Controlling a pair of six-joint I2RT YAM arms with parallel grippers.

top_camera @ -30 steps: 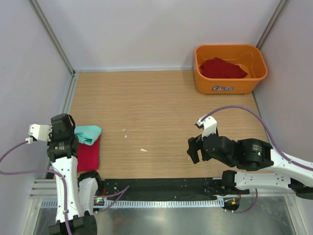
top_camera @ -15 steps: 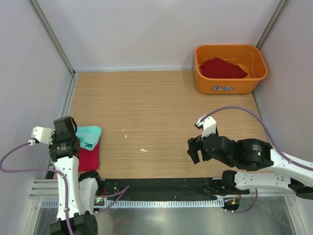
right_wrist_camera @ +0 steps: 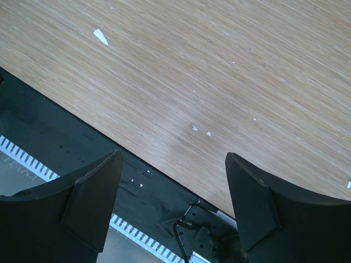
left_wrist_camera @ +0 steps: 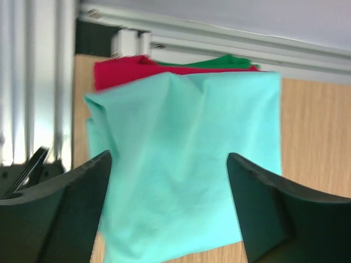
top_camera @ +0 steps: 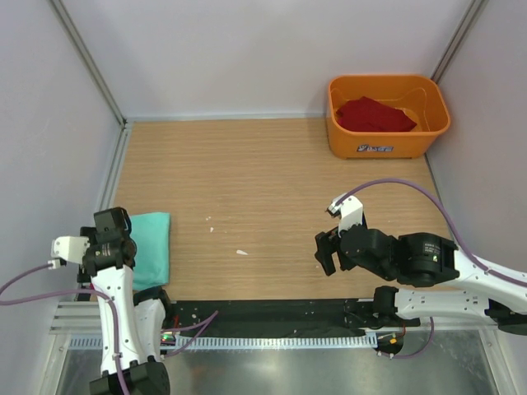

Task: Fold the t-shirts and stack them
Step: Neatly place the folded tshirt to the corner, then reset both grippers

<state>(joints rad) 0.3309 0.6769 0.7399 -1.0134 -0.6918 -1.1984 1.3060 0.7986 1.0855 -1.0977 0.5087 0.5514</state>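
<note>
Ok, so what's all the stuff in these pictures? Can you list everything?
Top shirt: one, mint green, flat on the pile at the table's near left edge.
Lower shirt: one, red, under the top shirt, edge peeking out.
Tub shirt: one, red, bunched in the tub.
Green cloth: one edge, dark green, peeking out of the pile.
Tub: one, orange, far right corner.
Scraps: a few, white, scattered on the table.
Table: one, light wood.
Cables: two, purple, one on each arm.
Left gripper: black, open, above the top shirt.
Right gripper: black, open, above the table's near edge.
</note>
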